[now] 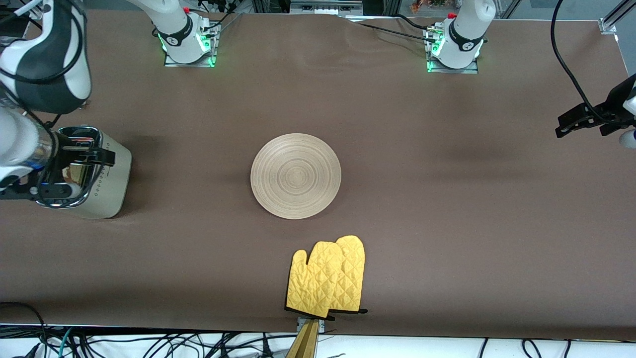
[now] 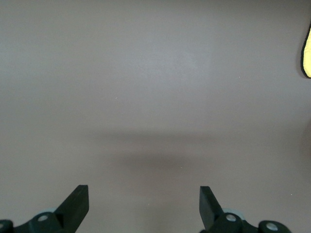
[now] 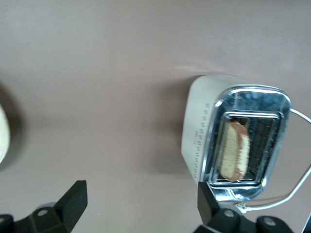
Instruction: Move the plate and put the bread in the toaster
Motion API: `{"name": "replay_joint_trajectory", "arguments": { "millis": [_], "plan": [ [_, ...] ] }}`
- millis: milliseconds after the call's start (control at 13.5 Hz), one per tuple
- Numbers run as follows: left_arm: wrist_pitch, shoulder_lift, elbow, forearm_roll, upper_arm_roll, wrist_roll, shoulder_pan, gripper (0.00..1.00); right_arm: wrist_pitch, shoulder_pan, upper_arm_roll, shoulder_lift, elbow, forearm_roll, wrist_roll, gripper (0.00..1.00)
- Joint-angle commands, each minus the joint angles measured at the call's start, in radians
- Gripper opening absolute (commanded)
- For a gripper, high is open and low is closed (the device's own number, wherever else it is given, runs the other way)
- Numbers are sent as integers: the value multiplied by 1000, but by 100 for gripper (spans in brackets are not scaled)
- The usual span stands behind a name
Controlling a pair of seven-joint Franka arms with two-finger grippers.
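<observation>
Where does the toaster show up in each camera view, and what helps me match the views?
Front view: the toaster stands at the right arm's end of the table, partly under the right gripper.
Left wrist view: not in it.
Right wrist view: toaster seen from above, the bread in its slot.
Shared landmark: the plate, whose edge shows in the right wrist view.

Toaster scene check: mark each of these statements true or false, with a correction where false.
1. The bread sits in a slot of the toaster. True.
2. The plate carries the bread. False: the plate is bare.
3. The right claw is shut on the bread. False: it is open above the toaster, holding nothing.
4. The yellow oven mitts lie nearer the front camera than the plate. True.
5. The left claw grips the plate. False: it is open over bare tablecloth.
</observation>
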Motion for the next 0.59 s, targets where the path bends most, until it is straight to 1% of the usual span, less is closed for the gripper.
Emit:
{"name": "replay_joint_trajectory", "arguments": {
  "millis": [0,74,223,372,446,520],
  "plan": [
    [-11,8,26,-8,-2,11,10,100,-9,19,22,-8,14,15,-6,100],
    [-9,8,26,-5,-2,11,10,100,-6,17,53,-11,17,14,-6,100],
    [-8,8,29,9,-2,12,10,100,-2,3,85,-19,19,14,-5,100],
    [-9,11,39,11,-3,12,9,100,18,-131,224,-51,10,6,-6,100],
    [-8,11,39,11,-3,12,9,100,21,-170,277,-60,7,-17,-8,100],
    [-8,10,42,11,-3,12,9,100,24,-199,305,-63,4,-41,-11,100]
  ]
}}
